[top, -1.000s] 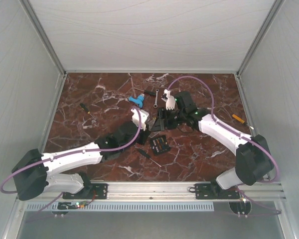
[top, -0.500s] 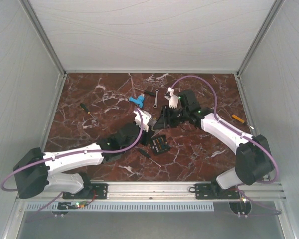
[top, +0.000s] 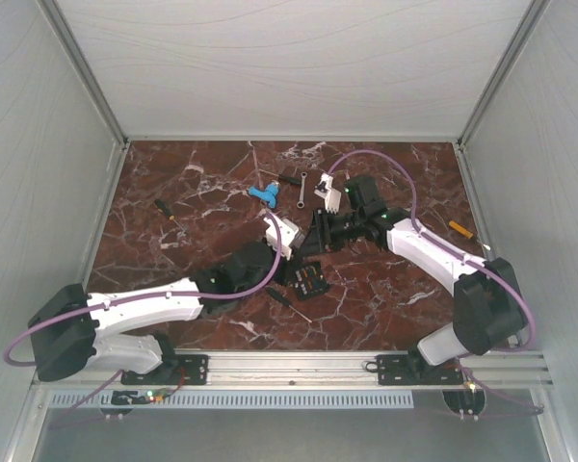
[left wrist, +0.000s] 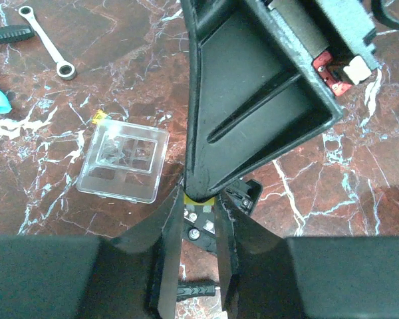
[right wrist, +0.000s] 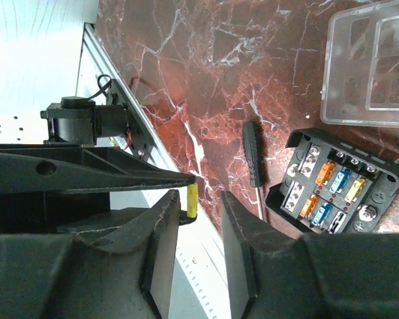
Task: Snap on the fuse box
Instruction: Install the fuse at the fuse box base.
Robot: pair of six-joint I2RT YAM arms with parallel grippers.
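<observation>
The black fuse box point(top: 308, 279) lies open on the marble, with orange, blue and yellow fuses in its slots point(right wrist: 339, 189); part of it shows under my left fingers point(left wrist: 247, 194). Its clear square lid point(left wrist: 123, 163) rests flat beside it point(right wrist: 372, 66). My left gripper point(left wrist: 201, 199) point(top: 291, 253) is shut on a small yellow fuse point(left wrist: 201, 197) at its tips, held above the box. My right gripper point(right wrist: 199, 203) point(top: 315, 234) meets it tip to tip. Its jaws straddle that yellow fuse point(right wrist: 192, 201), with a gap left on one side.
A black-handled screwdriver point(right wrist: 251, 153) point(top: 287, 298) lies next to the fuse box. Behind are a small wrench point(left wrist: 50, 40) point(top: 302, 191) and a blue plastic piece point(top: 263, 195). Another screwdriver point(top: 164, 210) lies left, an orange-handled tool point(top: 460, 229) right.
The right gripper's jaws have narrowed around the yellow fuse, and that gripper has shifted slightly toward the front. The left gripper has crept forward with the fuse still in its tips.
</observation>
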